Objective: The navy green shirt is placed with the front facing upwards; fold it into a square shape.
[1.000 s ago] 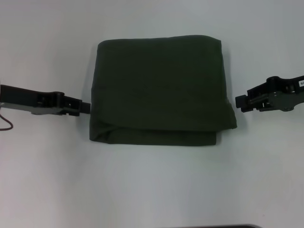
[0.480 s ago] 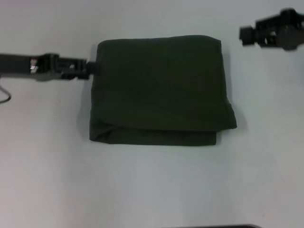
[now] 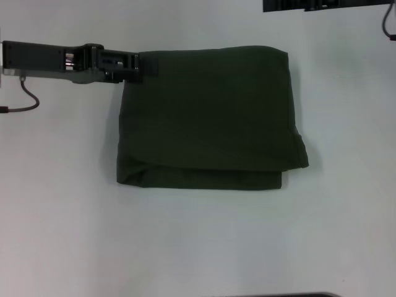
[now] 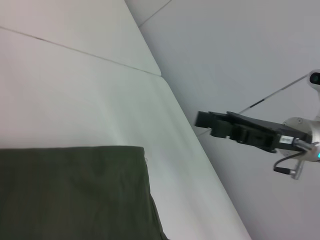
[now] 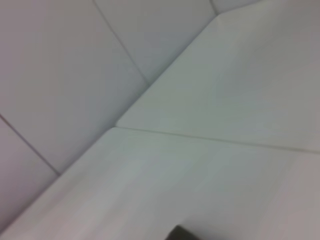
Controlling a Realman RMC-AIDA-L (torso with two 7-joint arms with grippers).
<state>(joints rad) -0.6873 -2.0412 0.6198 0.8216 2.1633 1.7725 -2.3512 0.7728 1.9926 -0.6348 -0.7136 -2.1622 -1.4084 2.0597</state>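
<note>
Navy green shirt (image 3: 207, 117): folded into a near-square packet, lying flat around the middle of the white table (image 3: 198, 247), a little towards the far side. Shows a plain dark olive face upward. Carries a lower layer that peeps out as a narrow band along the near edge, with the upper layer ending in a straight fold line just above it. Bulges slightly outward at the near right corner; runs fairly straight along the far edge and along the left side.

Left gripper (image 3: 148, 65): reaches in level from the left, with its tip over the far left corner of the packet and overlapping the cloth there. Seen side-on only, so cannot tell whether the jaws are parted, closed, or pinching the fabric. Trails a thin dark cable (image 3: 25, 102) from the arm, down near the left edge of the head view.

Left wrist view: takes in the same packet (image 4: 75, 192) with one square corner against the pale tabletop, and, farther off and raised above the table, the right gripper (image 4: 200, 120), well apart from the cloth.

Right gripper, from the head camera: only a dark strip of its arm along the top edge, beyond the far right corner of the packet, not touching it. Jaw state likewise impossible to tell.

Right wrist view: shows only pale surfaces crossed by seams, and a small dark tip at the bottom edge.
</note>
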